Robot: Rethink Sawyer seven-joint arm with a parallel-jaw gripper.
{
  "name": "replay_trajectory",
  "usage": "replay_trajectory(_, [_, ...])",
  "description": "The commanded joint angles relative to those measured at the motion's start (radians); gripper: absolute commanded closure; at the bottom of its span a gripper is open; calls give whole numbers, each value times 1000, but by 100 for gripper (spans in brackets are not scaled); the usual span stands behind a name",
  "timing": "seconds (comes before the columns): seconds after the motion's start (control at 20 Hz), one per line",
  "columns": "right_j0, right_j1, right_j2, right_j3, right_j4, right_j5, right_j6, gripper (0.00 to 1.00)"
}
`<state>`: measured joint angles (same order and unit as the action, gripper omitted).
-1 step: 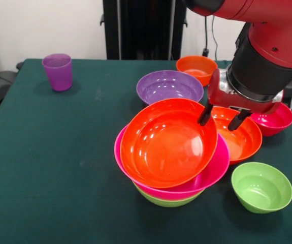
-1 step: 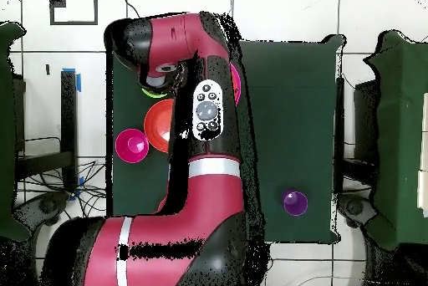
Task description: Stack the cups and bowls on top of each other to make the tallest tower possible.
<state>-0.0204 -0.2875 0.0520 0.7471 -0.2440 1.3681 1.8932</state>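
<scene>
The tower stands mid-table: a lime green bowl (image 1: pixel 167 201) lowest, a wide hot pink bowl (image 1: pixel 211 173) on it, and a wide orange bowl (image 1: pixel 161 145) tilted on top. My gripper (image 1: pixel 221 117) hangs open at the tower's right side. One black finger (image 1: pixel 205 113) is at the top orange bowl's rim; the other is over a second orange bowl (image 1: pixel 242 142) beside the tower. Loose bowls lie around: purple (image 1: pixel 169 86), small orange (image 1: pixel 197 68), red-pink (image 1: pixel 277 121), small lime green (image 1: pixel 261 186). A purple cup (image 1: pixel 57 71) stands far left. The arm hides the gripper in the overhead view.
The dark green table (image 1: pixel 59 162) carries everything. In the overhead view the arm covers the tower, while the purple cup (image 2: pixel 293 202), a pink bowl (image 2: pixel 132 145) and an orange bowl (image 2: pixel 157 121) still show. Cables hang at the front view's right edge.
</scene>
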Motion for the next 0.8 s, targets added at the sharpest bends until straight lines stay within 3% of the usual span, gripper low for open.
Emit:
replay_trajectory(0.05, [-16, -24, 26, 131, -4, -68, 17, 0])
replay_trajectory(0.8, [-19, -53, 18, 193, 15, -119, 63, 0])
